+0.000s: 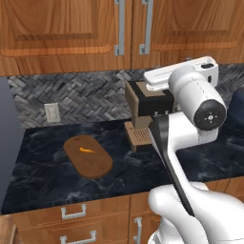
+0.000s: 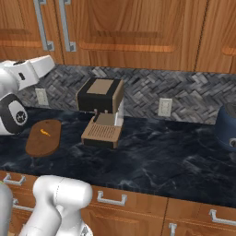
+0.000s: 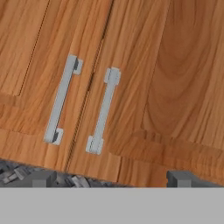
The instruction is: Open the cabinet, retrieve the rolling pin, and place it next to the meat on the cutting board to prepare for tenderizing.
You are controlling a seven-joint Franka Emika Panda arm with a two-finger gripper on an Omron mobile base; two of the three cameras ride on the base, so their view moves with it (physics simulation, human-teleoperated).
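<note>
Two dark fingertips stood wide apart at the bottom of my hand view, so I read the gripper as fully open and holding nothing. It was raised and pointed at the cabinet, well short of touching it. Straight ahead of the gripper and a little above it, two silver bar handles sat side by side across the seam between the doors: the left handle and the right handle. Both doors were shut, so the rolling pin was hidden behind them and I could not tell which door covered it.

I judged the handle a rigid, smooth metal bar, best taken across its middle with the fingers on either side, then pulled along the door's swing; metal on metal could slip if I pinched near an end. The pin, being small solid wood, should be light, stiff and prone to roll, so I would grip it across the thicker barrel.

Far below the gripper, on the dark tabletop, lay the cutting board with the meat on it, and beside it the coffee machine.
</note>
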